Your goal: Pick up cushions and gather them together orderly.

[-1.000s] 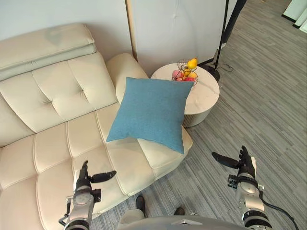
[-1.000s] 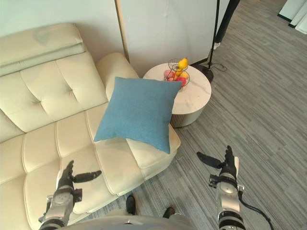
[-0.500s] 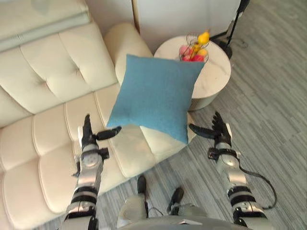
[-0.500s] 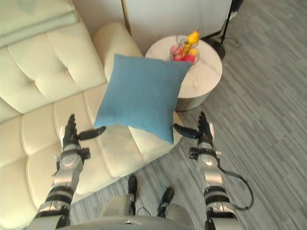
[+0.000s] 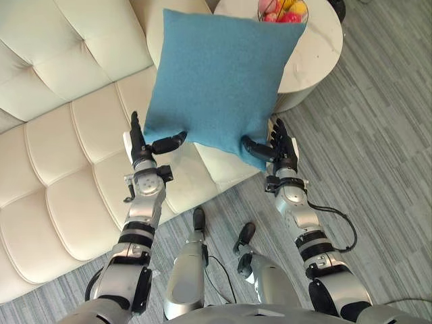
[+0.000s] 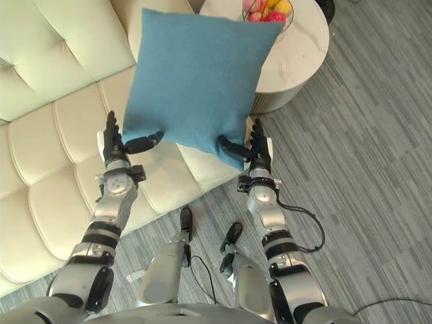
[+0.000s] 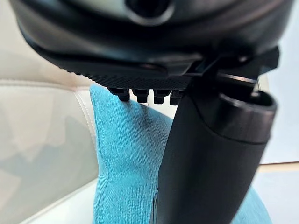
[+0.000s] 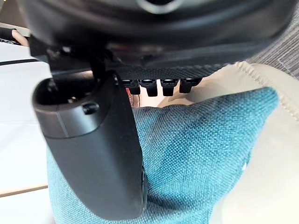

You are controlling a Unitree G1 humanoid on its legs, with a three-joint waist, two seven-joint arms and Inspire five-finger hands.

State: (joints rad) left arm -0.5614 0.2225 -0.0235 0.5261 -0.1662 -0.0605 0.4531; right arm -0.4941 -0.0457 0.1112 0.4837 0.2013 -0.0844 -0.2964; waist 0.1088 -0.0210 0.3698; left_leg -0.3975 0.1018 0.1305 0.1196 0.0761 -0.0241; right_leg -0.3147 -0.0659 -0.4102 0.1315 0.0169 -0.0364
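Note:
A blue cushion (image 5: 216, 74) stands tilted on the cream sofa (image 5: 61, 135), leaning back against its armrest. My left hand (image 5: 144, 154) is at the cushion's lower left corner, fingers straight and thumb stretched out to the corner's edge. My right hand (image 5: 282, 145) is at the lower right corner, also open, its thumb reaching over the front of that corner. The left wrist view shows the cushion (image 7: 121, 154) just past the thumb. In the right wrist view the cushion (image 8: 196, 154) lies past the thumb on the sofa seat.
A round white side table (image 5: 317, 47) stands right behind the cushion, with a wire fruit basket (image 5: 280, 8) on it. Grey carpet floor (image 5: 378, 135) spreads to the right. The sofa seat runs on to the left.
The camera has tipped down and nearer. Both hands have risen from low beside the sofa to the cushion's two lower corners, thumbs now at its edge.

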